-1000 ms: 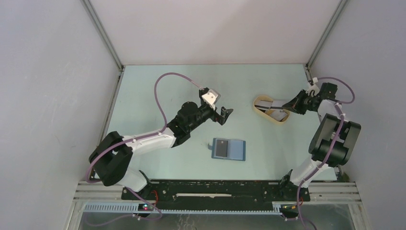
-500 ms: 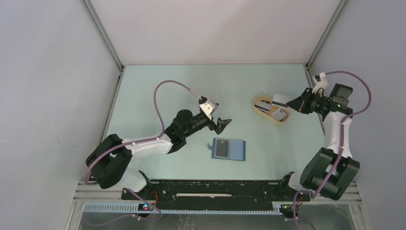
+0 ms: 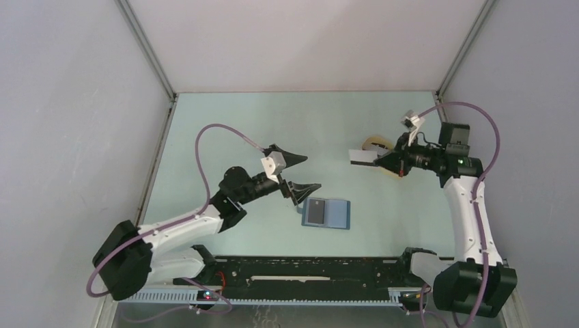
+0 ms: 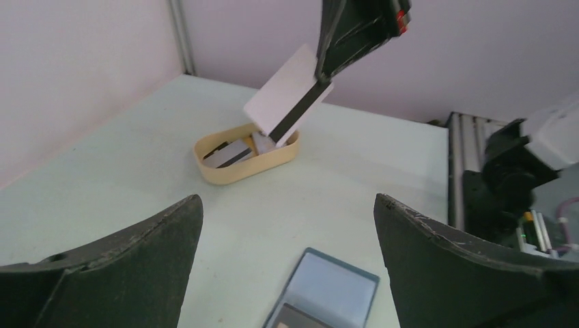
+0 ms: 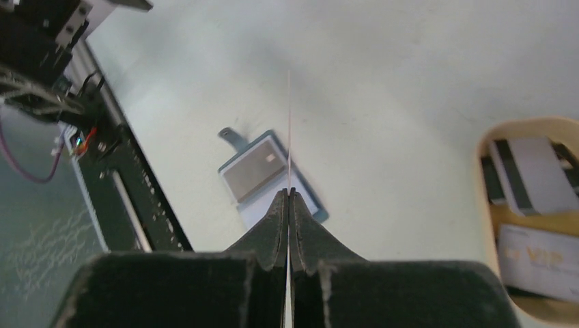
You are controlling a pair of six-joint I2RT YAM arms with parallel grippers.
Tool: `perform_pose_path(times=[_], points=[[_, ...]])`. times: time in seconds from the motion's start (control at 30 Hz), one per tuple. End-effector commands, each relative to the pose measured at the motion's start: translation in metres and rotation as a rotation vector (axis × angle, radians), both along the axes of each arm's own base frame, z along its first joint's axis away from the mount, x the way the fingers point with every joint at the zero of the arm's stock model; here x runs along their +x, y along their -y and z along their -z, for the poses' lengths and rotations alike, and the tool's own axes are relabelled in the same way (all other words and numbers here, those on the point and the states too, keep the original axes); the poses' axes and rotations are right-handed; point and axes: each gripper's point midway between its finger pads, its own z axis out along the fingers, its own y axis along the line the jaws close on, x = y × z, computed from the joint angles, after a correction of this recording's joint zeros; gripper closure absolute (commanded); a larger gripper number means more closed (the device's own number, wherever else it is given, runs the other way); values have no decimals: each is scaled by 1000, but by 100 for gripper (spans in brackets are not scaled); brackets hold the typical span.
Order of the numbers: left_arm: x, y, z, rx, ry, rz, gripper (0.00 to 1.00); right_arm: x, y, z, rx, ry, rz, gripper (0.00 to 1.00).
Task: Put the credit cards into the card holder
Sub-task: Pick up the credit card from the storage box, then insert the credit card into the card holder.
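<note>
Right gripper (image 3: 384, 158) is clamped on one white card with a dark stripe (image 4: 283, 99). It only pinches one end, so most of the card sticks out past the fingertips, up in the air near the beige tray (image 4: 239, 167). The other credit cards (image 4: 229, 154) sit in that tray.

The card holder (image 3: 328, 213) lies open and flat on the tabletop (image 3: 239, 123), near the front middle, with what looks like a grey card on one half. Left gripper (image 3: 300, 174) is spread wide with nothing in it, hovering high above the tabletop.

My worries:
- That end-pinch is skimpy, so the card could pivot or slip out on the way over.
- The holder isn't pinned down. If the card's edge misses the slot, I'd guess it just shoves the wallet across the tabletop.
- Both arms are heading for the same small spot, so a bump between them seems possible.
</note>
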Motion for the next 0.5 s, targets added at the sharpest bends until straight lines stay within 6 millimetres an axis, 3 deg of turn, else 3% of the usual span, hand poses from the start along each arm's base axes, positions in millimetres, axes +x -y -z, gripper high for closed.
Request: perform_pose_path(times=[0.0,0.23,0.47], points=[[-30,-14,6,1,-96,74,0,-23,-28,2,-60,85,-169,100],[-59,-42,7,-37,-74,74,0,-51,-71,27,-176,123,-420,100],[-70,-46,24,11,-75,108,0,-76,-92,52,-289,127,-593,100]])
